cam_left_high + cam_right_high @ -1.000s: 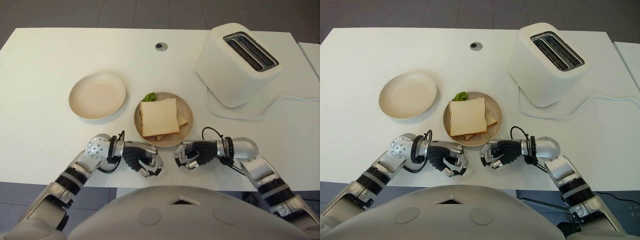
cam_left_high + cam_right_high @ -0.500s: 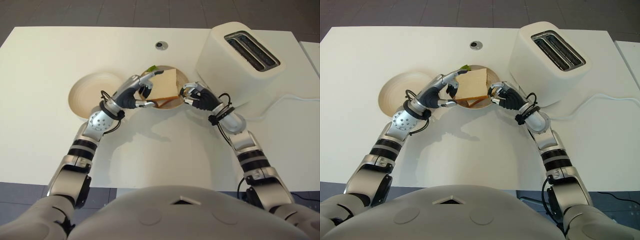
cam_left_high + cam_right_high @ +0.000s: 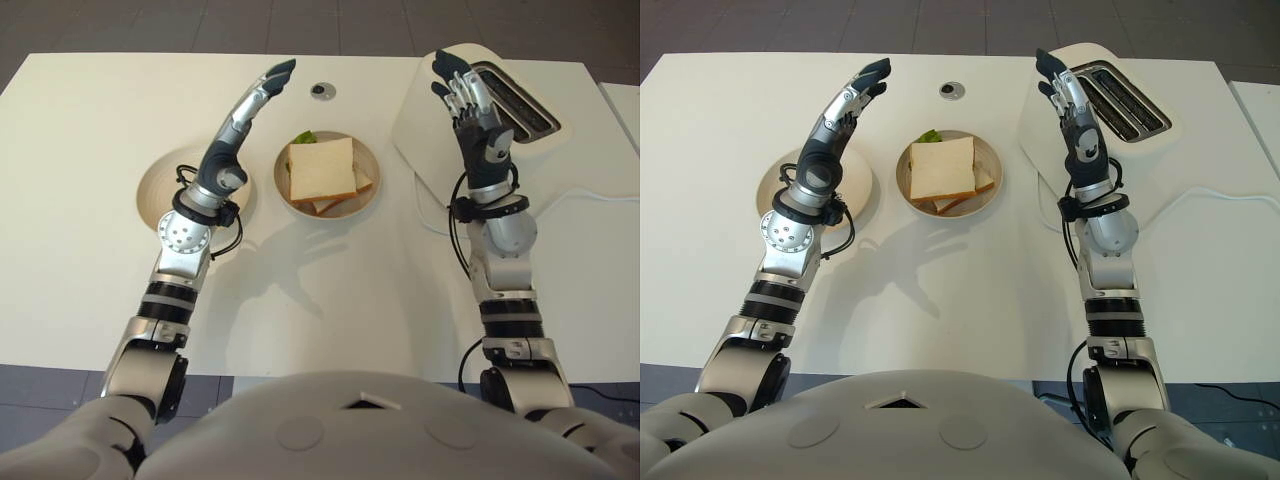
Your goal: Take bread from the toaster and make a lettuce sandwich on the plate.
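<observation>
Lettuce sandwich [image 3: 322, 171] on plate [image 3: 368, 160] beside toaster [image 3: 520, 130].

Lettuce [image 3: 303, 136] mostly under top bread slice [image 3: 322, 168]; green tip alone peeks out at far side. Lower slice [image 3: 366, 181] largely covered, edges poke out right and front. Side plate [image 3: 148, 195] middle hidden behind left hand [image 3: 245, 110] and forearm. Toaster [image 3: 425, 130] near-left top corner blocked by right hand [image 3: 472, 110]. Slots [image 3: 515, 97] dark, contents unclear, possibly empty. Cord [image 3: 600, 193] cut by right edge. Round table fitting [image 3: 321, 91] too small to identify.
</observation>
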